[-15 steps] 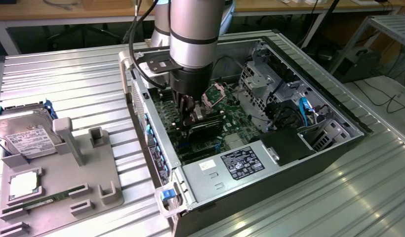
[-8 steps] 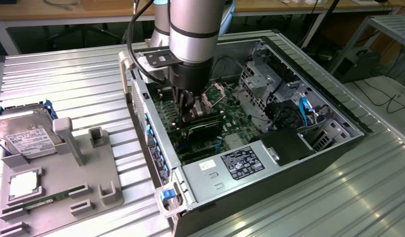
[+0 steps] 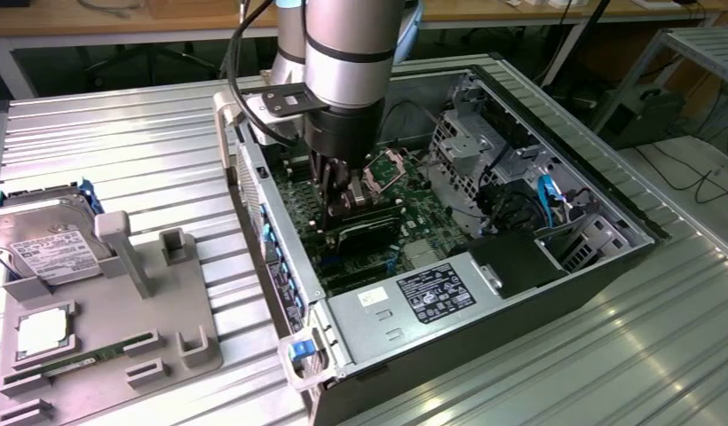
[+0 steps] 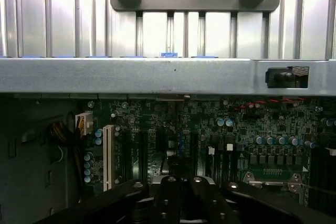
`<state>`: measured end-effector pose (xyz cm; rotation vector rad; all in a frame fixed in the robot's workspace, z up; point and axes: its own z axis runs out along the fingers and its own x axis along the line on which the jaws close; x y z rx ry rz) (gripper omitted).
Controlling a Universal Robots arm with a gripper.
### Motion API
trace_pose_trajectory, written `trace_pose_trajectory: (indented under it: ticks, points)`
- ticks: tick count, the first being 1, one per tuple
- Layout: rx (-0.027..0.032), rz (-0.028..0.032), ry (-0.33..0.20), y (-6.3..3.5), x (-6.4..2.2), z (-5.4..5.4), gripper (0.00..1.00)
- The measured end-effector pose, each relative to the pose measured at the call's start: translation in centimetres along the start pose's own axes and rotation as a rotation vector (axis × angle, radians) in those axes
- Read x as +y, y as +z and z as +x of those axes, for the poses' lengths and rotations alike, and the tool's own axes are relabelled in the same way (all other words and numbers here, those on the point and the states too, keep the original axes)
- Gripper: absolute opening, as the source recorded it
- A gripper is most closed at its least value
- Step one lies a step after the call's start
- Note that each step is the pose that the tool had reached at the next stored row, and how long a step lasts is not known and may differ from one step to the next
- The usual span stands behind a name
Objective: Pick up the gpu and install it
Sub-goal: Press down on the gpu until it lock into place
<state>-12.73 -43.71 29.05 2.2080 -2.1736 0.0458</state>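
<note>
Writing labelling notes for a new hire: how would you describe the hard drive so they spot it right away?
Find the open PC case, then the grey fixture lying on the exterior view's left of it. The hard drive sits at the fixture's far end, by the picture's left edge. It is a boxy silver block with a white label, unlike the long, narrow green memory stick nearer the camera.
</note>
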Motion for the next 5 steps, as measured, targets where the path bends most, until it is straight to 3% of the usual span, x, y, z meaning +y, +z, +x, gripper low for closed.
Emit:
trace_pose_trajectory:
  ticks: [5]
  points:
    - [0.0, -0.0001, 0.0, -0.01, 0.0, 0.0, 0.11]
